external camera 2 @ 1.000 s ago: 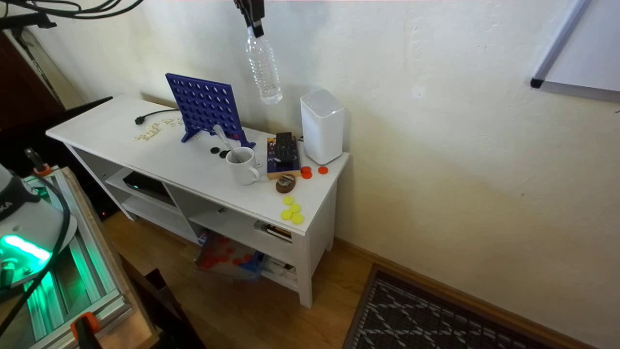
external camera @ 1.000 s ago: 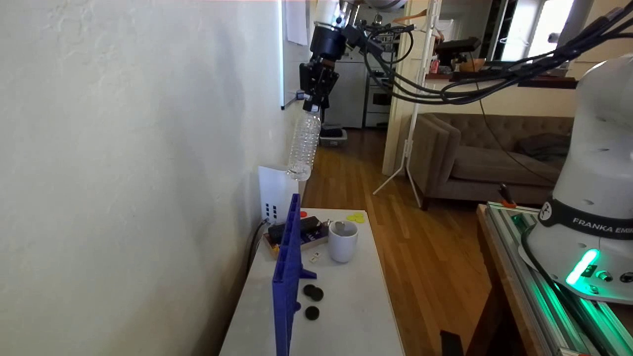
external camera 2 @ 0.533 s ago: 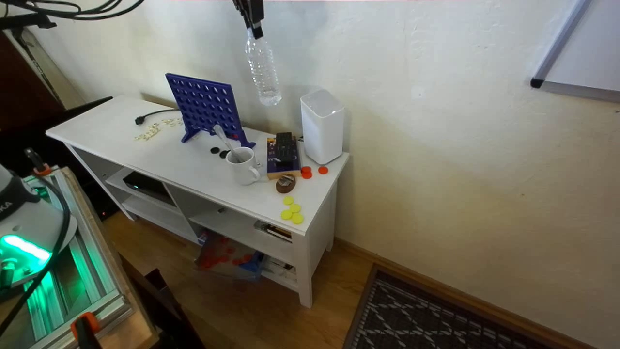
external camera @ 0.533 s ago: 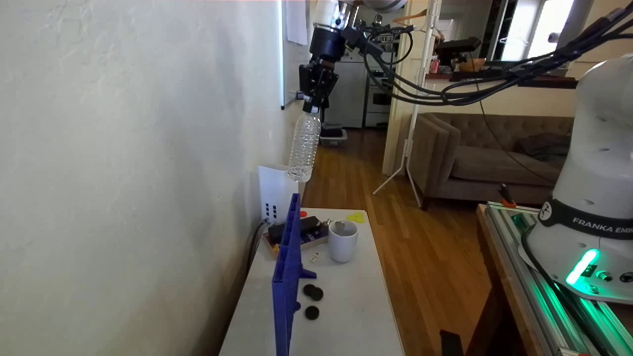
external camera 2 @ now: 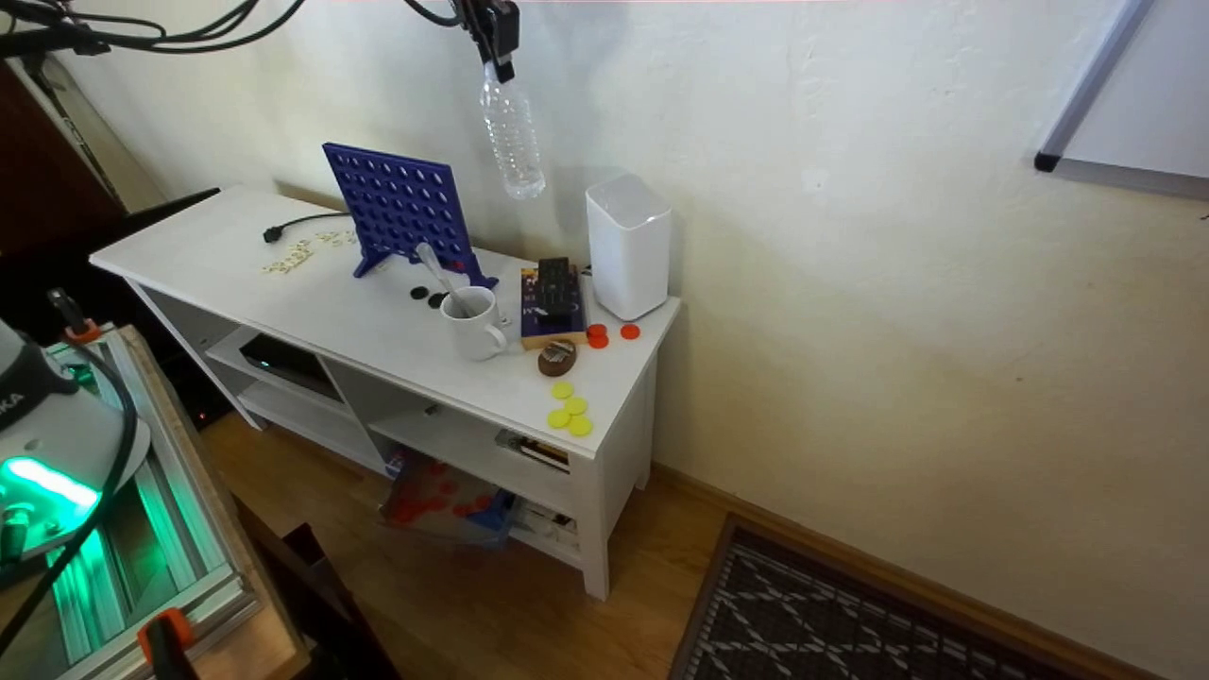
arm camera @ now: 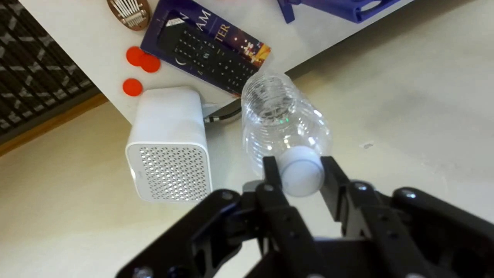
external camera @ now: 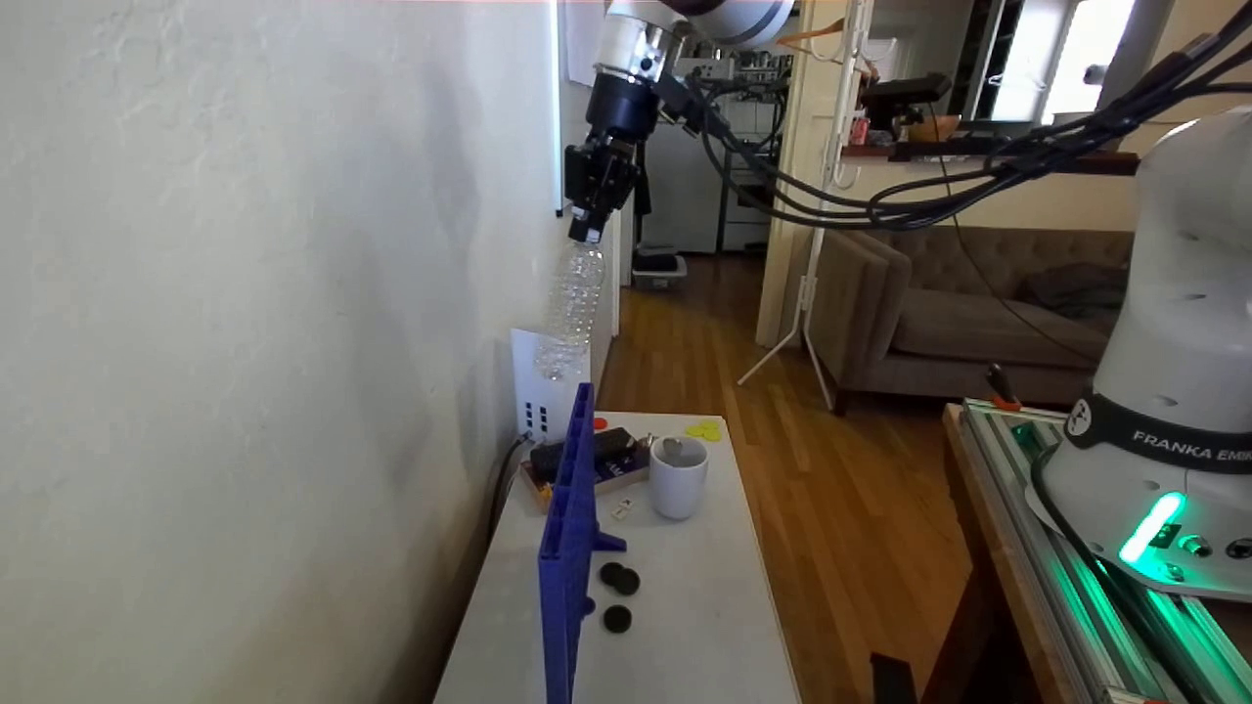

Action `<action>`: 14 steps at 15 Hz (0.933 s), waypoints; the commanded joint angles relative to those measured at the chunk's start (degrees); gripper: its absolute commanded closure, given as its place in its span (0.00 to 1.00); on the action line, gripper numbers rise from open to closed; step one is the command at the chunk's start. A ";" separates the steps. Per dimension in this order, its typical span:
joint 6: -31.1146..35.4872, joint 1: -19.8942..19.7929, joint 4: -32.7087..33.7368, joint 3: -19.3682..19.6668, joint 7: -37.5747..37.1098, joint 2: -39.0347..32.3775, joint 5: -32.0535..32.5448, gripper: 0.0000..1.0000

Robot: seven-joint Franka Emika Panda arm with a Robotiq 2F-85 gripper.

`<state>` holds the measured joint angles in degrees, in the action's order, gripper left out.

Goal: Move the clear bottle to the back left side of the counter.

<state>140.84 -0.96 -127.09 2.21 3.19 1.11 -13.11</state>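
The clear bottle point(external camera: 572, 308) hangs in the air above the counter point(external camera: 694, 616), close to the wall, tilted. It also shows in an exterior view point(external camera 2: 513, 137) between the blue game frame and the white box-shaped device, higher than the counter top point(external camera 2: 321, 293). My gripper point(external camera: 586, 236) is shut on the bottle's white cap, which sits between both fingers point(arm camera: 273, 172) in the wrist view. The bottle's body point(arm camera: 283, 116) points away from the gripper there, its base toward the counter's back edge.
The blue game frame point(external camera 2: 401, 208) stands upright on the counter. Near it are a white mug point(external camera 2: 474, 326) with a spoon, a book with a remote point(external camera 2: 554, 293), and a white device point(external camera 2: 630, 250). Red discs point(external camera 2: 597, 335) and yellow discs point(external camera 2: 570, 408) lie at the white device's end. The wall is close behind.
The gripper and the bottle have moved toward the wall and somewhat lower in an exterior view. The bottle stays held. The things on the counter have not moved.
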 commanded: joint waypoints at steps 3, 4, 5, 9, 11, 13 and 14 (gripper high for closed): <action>-3.89 2.15 7.45 -3.28 9.78 -4.50 -3.67 0.92; -4.42 2.40 8.25 -3.87 10.73 -5.16 -3.40 0.92; -5.39 2.63 8.85 -4.41 11.35 -5.75 -3.21 0.92; -6.45 3.35 9.99 -5.98 10.87 -8.39 -0.60 0.92; -3.75 3.87 9.89 -6.57 9.87 -9.98 0.09 0.92; -2.64 4.41 10.20 -7.22 9.34 -11.52 0.56 0.92; -2.12 4.75 10.31 -7.68 9.06 -12.31 0.68 0.92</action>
<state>137.28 2.91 -118.76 -4.55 13.56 -8.37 -14.21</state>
